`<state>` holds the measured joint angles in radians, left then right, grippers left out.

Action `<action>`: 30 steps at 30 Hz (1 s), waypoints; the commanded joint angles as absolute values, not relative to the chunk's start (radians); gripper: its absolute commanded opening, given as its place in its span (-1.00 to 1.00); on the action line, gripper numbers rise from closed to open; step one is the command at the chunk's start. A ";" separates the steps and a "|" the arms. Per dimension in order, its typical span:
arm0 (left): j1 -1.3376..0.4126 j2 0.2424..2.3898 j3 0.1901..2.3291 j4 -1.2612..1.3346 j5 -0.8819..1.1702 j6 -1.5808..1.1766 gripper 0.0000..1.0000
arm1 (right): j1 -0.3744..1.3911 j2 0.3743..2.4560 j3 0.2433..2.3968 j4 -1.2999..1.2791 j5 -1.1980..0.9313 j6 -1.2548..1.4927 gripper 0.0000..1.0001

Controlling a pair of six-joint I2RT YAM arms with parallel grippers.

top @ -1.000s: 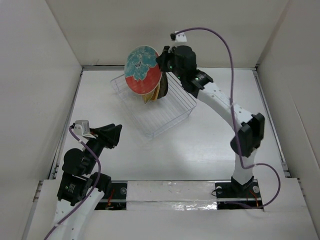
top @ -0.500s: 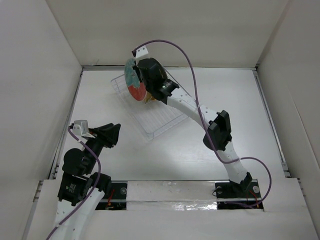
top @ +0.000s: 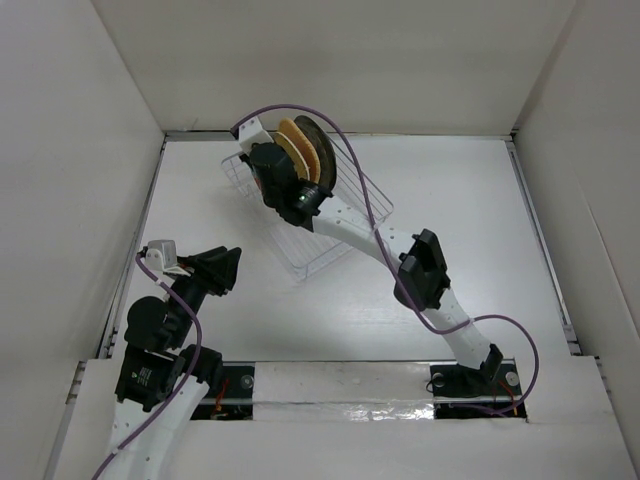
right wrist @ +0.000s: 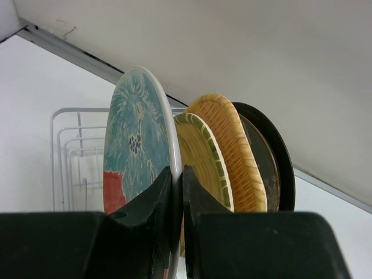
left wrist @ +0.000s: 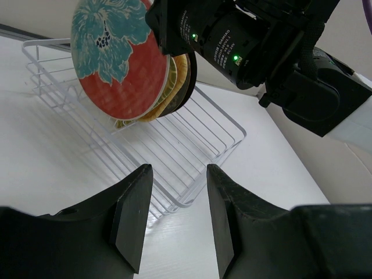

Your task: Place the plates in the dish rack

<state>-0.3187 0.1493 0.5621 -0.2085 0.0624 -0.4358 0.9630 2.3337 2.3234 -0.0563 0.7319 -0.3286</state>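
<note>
The white wire dish rack (top: 345, 215) stands at the back of the table. Three plates stand upright in it: a dark grey one (right wrist: 278, 163), a yellow ribbed one (right wrist: 237, 157) and a yellowish green-edged one (right wrist: 200, 154). My right gripper (right wrist: 178, 200) is shut on the white rim of the teal and red plate (right wrist: 135, 154) and holds it upright against them. That plate (left wrist: 116, 58) also shows in the left wrist view; in the top view my right gripper (top: 270, 163) hides it. My left gripper (left wrist: 177, 215) is open and empty, held up at the near left (top: 225, 268).
The rack's near half (left wrist: 192, 148) holds no plates. The back wall (top: 330, 60) rises just behind the rack. White side walls (top: 70, 150) enclose the table. The right arm's purple cable (top: 340, 150) loops over the rack.
My right arm has swung left and down with the teal and red plate, bringing it from above the rack to stand upright beside the other plates. The left arm has not moved.
</note>
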 commanded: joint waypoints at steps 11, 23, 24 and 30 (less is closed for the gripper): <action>-0.316 0.163 0.571 -0.176 0.060 -0.442 -0.23 | 0.945 2.250 2.399 0.227 0.813 -0.338 -1.00; -0.316 0.170 0.571 -0.176 0.058 -0.442 -0.22 | 0.936 2.286 2.272 0.229 0.762 -0.287 -1.00; -0.316 0.172 0.571 -0.175 0.058 -0.442 -0.22 | 0.936 2.289 2.267 0.224 0.744 -0.276 -1.00; -0.316 0.178 0.571 -0.178 0.055 -0.442 -0.22 | 0.965 2.318 2.206 0.212 0.738 -0.230 -1.00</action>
<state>-0.3187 0.1596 0.5621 -0.2092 0.0616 -0.4366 0.9493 2.3432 2.2169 0.0387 0.7330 -0.2878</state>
